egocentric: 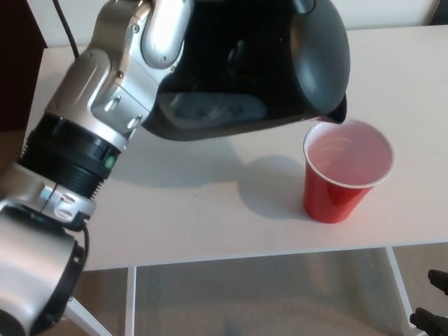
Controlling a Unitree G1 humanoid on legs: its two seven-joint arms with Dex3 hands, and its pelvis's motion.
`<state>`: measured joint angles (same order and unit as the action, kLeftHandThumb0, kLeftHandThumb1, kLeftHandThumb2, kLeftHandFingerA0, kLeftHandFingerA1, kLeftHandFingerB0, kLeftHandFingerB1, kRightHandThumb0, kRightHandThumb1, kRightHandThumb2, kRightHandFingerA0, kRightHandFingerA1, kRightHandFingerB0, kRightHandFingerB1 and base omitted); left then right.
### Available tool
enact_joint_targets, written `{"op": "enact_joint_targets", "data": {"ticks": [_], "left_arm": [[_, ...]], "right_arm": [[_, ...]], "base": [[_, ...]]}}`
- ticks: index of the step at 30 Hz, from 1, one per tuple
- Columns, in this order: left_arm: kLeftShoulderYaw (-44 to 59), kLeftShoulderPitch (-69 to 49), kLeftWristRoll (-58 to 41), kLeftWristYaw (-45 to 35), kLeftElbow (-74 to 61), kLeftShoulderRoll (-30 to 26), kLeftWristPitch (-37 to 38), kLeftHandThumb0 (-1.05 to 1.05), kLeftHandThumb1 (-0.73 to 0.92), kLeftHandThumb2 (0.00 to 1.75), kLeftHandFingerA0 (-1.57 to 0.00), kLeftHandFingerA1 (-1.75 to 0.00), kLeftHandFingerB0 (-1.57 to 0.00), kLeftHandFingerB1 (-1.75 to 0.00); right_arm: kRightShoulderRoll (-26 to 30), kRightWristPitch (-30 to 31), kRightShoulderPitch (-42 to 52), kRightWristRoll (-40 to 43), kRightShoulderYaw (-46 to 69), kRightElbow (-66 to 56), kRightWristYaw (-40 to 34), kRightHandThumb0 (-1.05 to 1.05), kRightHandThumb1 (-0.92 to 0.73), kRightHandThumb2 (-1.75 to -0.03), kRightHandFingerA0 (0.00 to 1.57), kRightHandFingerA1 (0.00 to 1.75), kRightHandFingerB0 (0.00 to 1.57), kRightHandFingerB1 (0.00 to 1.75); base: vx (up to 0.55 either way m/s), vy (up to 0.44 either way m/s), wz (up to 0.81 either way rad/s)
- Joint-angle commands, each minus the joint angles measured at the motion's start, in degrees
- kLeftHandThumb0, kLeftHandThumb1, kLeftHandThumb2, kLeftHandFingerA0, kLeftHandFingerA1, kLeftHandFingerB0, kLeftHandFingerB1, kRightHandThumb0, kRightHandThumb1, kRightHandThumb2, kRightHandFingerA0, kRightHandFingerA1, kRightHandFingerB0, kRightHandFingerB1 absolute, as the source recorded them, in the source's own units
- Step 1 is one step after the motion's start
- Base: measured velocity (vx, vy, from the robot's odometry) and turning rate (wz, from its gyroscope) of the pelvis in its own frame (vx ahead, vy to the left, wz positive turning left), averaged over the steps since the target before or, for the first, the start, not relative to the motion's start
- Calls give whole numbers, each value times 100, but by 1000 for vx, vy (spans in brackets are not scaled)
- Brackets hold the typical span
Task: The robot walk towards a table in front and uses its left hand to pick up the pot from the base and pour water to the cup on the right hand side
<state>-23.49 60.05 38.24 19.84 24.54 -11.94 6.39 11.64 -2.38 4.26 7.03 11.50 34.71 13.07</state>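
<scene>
Black pot [280,63] is held up off the white table [175,210], tilted toward the right, filling the upper middle of the head view. Its spout [338,112] sits just above the far rim of the red cup [344,175], very close to the rim; cannot tell if they touch. No water stream can be made out. The cup stands upright on the table near the front edge, right of centre, its inside looking pale pink. The pot's shadow falls on the table below it and to the left of the cup.

Left arm [98,133] (silver and black wrist segments) comes in from lower left and runs up to the pot's left side. The left hand itself is hidden behind the wrist and the pot body, so its fingers don't show; cannot tell how it grips, though the pot hangs at the end of that arm.

Right hand [432,318]: only dark fingertips at the bottom right corner, below the table edge; state not readable.
</scene>
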Motion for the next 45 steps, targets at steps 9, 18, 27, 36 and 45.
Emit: {"op": "enact_joint_targets", "data": {"ticks": [9, 18, 27, 36, 45], "left_arm": [[-636, 440, 1224, 1324, 339, -354, 1043, -26, 57, 57, -96, -175, -66, -172], [-1013, 548, 1893, 1775, 459, -374, 1061, -33, 56, 56, -96, -175, -89, -112], [-1260, 597, 2290, 2083, 593, -388, 1120, -28, 53, 57, -91, -175, -84, -135], [-1331, 774, 2516, 1824, 452, -554, 1206, -32, 52, 57, -91, -175, -93, -108], [-1384, 1051, 2673, 1855, 585, -703, 1459, -31, 42, 88, -122, -133, -91, -95]], "right_arm": [[101, 10, 41, -86, -73, -130, 3, -21, -52, -55, 68, 49, 36, 35], [148, -13, 8, -187, -141, -98, -35, -21, -52, -55, 70, 47, 36, 35], [149, 39, 18, -240, -188, -177, -51, -21, -52, -55, 70, 48, 38, 35], [189, 86, -1, -341, -262, -269, -76, -20, -52, -55, 71, 47, 37, 35], [230, 11, -102, -342, -276, -112, -47, -19, -52, -55, 69, 48, 37, 36]], "base": [[0, 0, 0], [0, 0, 0], [0, 0, 0], [0, 0, 0], [0, 0, 0]]}}
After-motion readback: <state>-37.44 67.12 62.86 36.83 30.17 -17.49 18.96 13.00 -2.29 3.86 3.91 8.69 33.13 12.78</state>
